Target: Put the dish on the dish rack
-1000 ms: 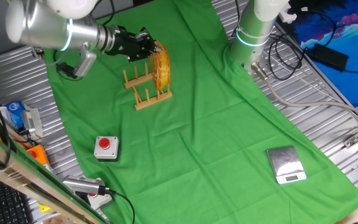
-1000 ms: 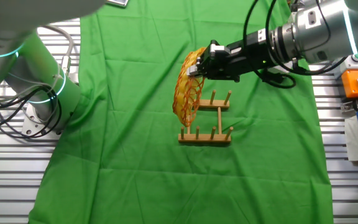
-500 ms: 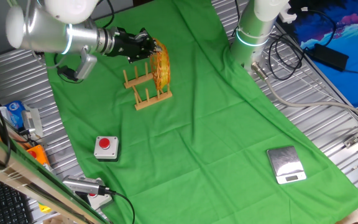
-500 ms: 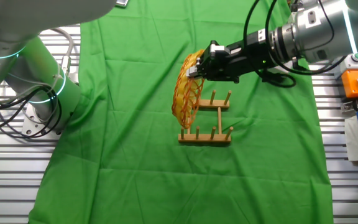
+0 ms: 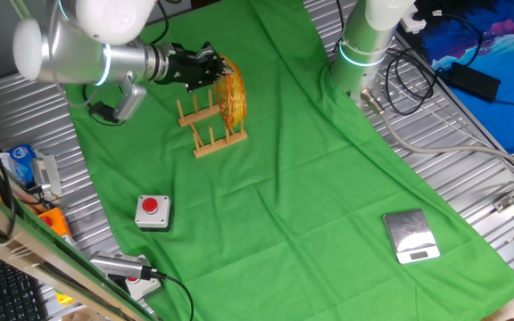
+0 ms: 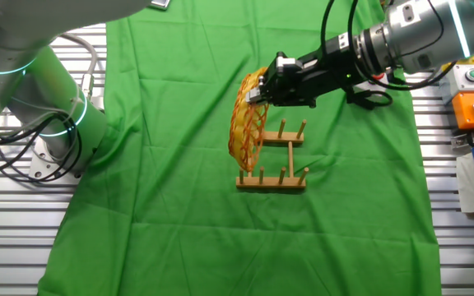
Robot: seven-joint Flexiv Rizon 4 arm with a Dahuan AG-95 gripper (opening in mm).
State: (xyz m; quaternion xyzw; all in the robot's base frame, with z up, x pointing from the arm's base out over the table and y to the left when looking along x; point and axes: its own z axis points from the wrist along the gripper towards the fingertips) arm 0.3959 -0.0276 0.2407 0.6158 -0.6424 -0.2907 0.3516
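Observation:
The dish (image 5: 232,96) is a yellow woven plate standing on its edge at the end of the small wooden dish rack (image 5: 211,125), its lower rim down by the last pegs. In the other fixed view the dish (image 6: 245,125) leans upright at the left end of the dish rack (image 6: 280,164). My gripper (image 5: 216,69) reaches in sideways and is shut on the dish's top rim. The other fixed view shows the gripper (image 6: 263,85) pinching that same upper edge. Whether the lower rim sits between pegs or just outside them is unclear.
A red push button box (image 5: 153,211) and a small silver scale (image 5: 410,236) lie on the green cloth (image 5: 310,196). The arm's base (image 6: 48,107) stands at the cloth's edge with cables. An orange button box (image 6: 473,107) sits beside the cloth.
The forearm has swung a little and the wrist turned slightly. The dish stays upright at the rack's end, held by its top rim.

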